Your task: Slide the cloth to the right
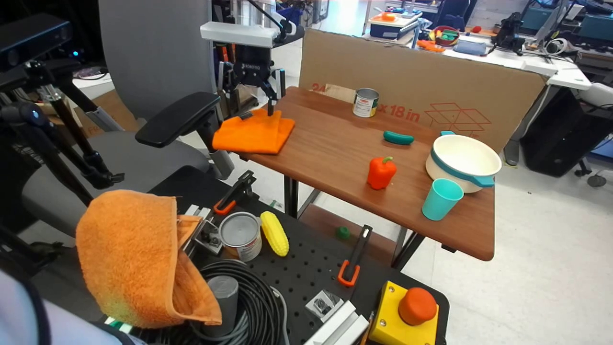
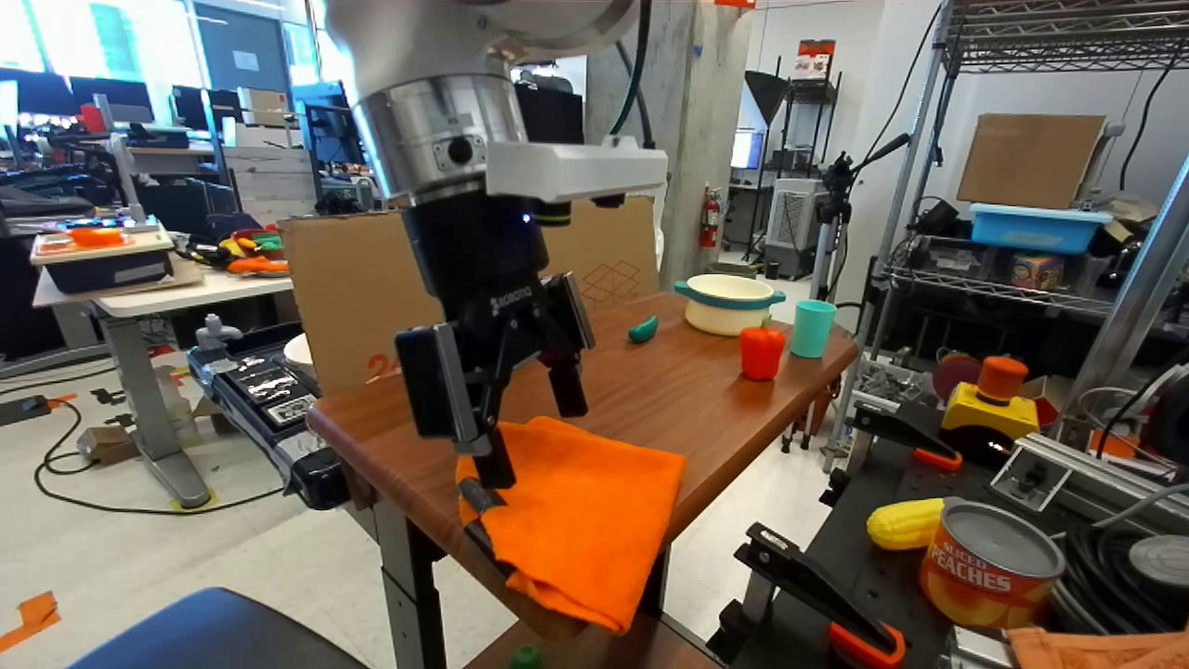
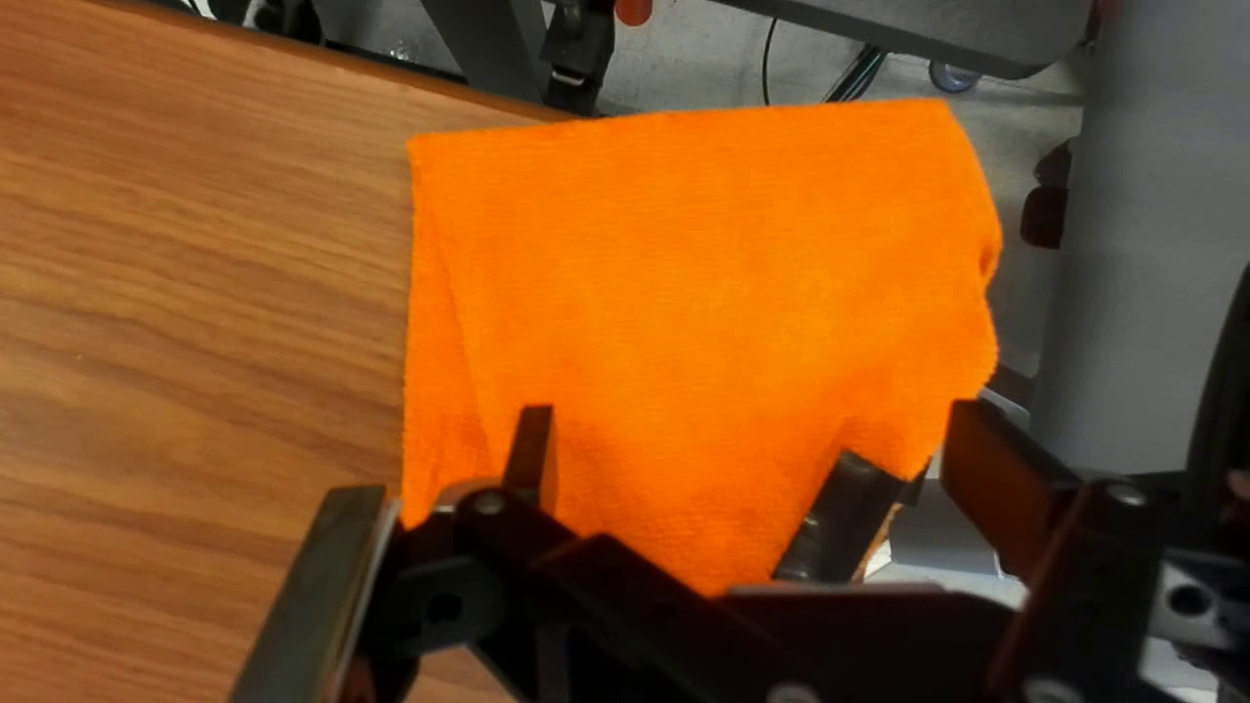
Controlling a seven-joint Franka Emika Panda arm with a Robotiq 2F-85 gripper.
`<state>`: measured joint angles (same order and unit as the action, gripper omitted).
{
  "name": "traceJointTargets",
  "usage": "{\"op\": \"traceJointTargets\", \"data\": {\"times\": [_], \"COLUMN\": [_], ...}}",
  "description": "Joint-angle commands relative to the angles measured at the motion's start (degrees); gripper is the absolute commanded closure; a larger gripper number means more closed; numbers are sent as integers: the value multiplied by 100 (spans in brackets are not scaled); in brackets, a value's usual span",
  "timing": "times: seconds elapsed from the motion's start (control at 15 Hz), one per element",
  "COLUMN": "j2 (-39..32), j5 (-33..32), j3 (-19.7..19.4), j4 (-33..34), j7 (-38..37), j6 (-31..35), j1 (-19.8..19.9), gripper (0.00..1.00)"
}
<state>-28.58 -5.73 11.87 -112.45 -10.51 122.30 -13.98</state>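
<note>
A folded orange cloth (image 1: pixel 256 134) lies at the end of the wooden table (image 1: pixel 330 148) and hangs partly past the edge. It also shows in an exterior view (image 2: pixel 594 511) and fills the middle of the wrist view (image 3: pixel 703 293). My gripper (image 2: pixel 532 432) points down over the cloth's back part. In the wrist view the gripper (image 3: pixel 754 439) is open, with its fingers wide apart and nothing held. One finger is over the cloth, the other just beyond its edge. I cannot tell whether the fingertips touch the cloth.
A grey can (image 1: pixel 366 102), a green toy (image 1: pixel 398 138), a red pepper (image 1: pixel 381 173), a cream pot (image 1: pixel 463 158) and a teal cup (image 1: pixel 441 199) stand farther along the table. Black tape (image 3: pixel 842 517) shows at the table edge. A cardboard sheet (image 1: pixel 412 81) stands behind.
</note>
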Motion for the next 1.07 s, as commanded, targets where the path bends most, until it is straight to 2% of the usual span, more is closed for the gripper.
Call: {"op": "traceJointTargets", "data": {"times": [0.0,0.33,0.67,1.0], "j2": [-335,-712,-1192,-963], "j5": [84,240,227,257], "j3": [-103,-221,-617,-961], "j4": [383,607,984,955], "j7": [152,154,-84,-297], "j6": [-289,-375,-490,-408], "j1": [-137,-41,44,222], "gripper": [0,0,0,0]}}
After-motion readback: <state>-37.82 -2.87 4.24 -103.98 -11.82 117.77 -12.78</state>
